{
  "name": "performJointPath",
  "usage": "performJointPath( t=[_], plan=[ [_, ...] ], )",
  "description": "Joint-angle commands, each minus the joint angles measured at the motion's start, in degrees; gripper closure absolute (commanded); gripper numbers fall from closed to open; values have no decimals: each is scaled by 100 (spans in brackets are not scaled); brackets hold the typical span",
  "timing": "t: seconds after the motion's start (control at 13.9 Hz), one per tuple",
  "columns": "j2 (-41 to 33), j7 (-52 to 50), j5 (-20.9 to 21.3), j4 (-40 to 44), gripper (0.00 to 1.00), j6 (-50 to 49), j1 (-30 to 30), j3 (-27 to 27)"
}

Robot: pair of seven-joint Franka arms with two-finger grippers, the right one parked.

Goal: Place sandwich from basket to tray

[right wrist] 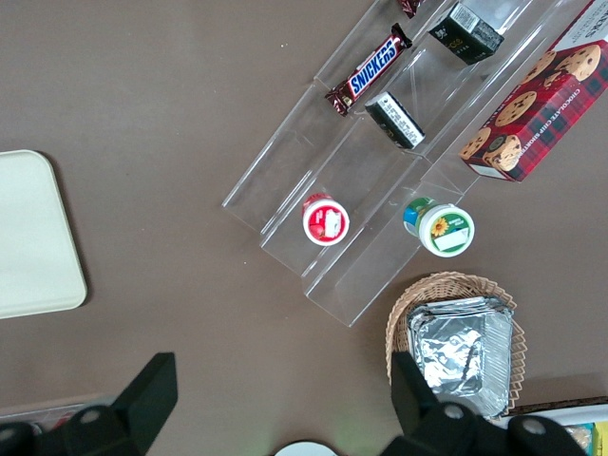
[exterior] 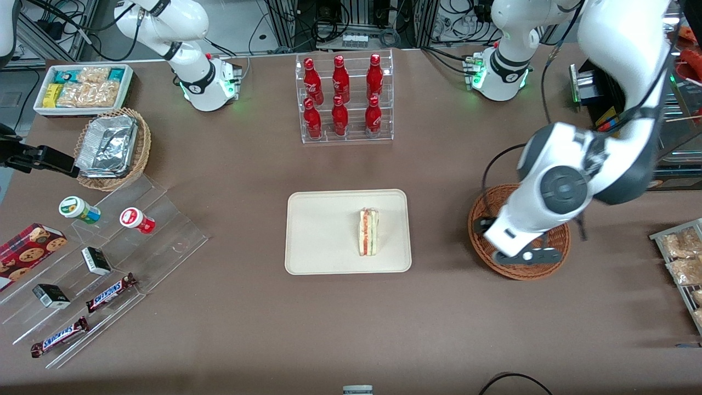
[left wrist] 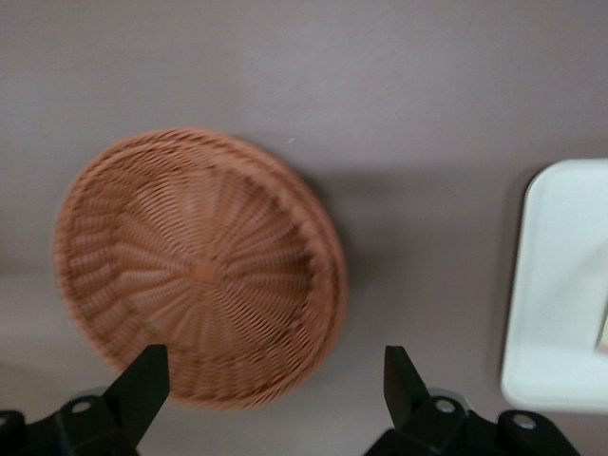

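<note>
The sandwich (exterior: 369,231) lies on the cream tray (exterior: 318,230), on the part of the tray toward the working arm's end. The reddish-brown wicker basket (exterior: 555,253) sits on the table beside the tray and is partly covered by the arm. In the left wrist view the basket (left wrist: 199,266) is empty, and a corner of the tray (left wrist: 560,285) shows. My left gripper (exterior: 493,236) hovers above the basket's edge. In the wrist view the gripper (left wrist: 271,380) is open, with nothing between its fingers.
A clear rack of red bottles (exterior: 344,99) stands farther from the front camera than the tray. Toward the parked arm's end are a clear stepped shelf of snacks (exterior: 98,263), a tan basket with foil containers (exterior: 112,149) and a white snack box (exterior: 83,88). Snack packets (exterior: 683,258) lie at the working arm's end.
</note>
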Motion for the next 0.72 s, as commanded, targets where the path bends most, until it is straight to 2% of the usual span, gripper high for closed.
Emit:
performJointPath(
  t=[0.0, 0.07, 0.14, 0.43, 0.65],
  plan=[
    [-875, 833, -764, -350, 0, -455, -232, 785],
    [-1138, 1184, -1160, -359, 0, -544, -618, 1365],
    [-1341, 1335, -1364, -359, 0, -701, -831, 1788],
    [-2079, 1398, -1419, -298, 0, -1606, -929, 2187],
    [-2230, 1925, -1427, 1, 0, -1924, -921, 2214]
  ],
)
